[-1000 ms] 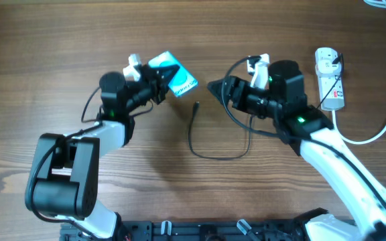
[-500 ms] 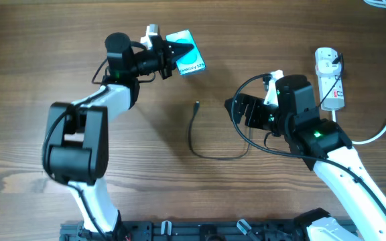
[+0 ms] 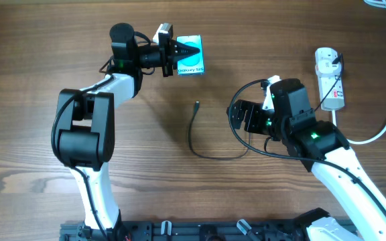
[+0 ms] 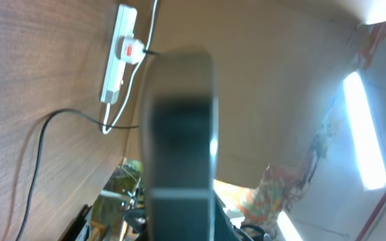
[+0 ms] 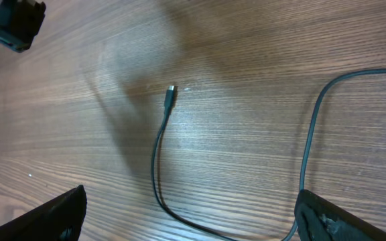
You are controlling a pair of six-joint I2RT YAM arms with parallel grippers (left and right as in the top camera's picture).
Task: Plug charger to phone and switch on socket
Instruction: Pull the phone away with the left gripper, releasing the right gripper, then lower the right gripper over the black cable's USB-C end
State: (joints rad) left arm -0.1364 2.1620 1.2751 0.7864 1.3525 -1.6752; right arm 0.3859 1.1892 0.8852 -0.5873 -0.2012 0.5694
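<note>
While my left gripper (image 3: 181, 53) clamps the rigid, slick phone (image 3: 192, 65), my right gripper (image 5: 191, 211) hangs spread wide near the charger (image 5: 154, 161) lying between us; cable's limp, light, so I'd pinch just behind its plug tip (image 5: 171, 90).

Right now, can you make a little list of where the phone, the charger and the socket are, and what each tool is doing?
phone: at the far side, gripped by the left tool
charger: loose on the table in the middle, tip not in the phone
socket: far right side; switch state too small to tell
right tool: open, empty, above the charger
</note>
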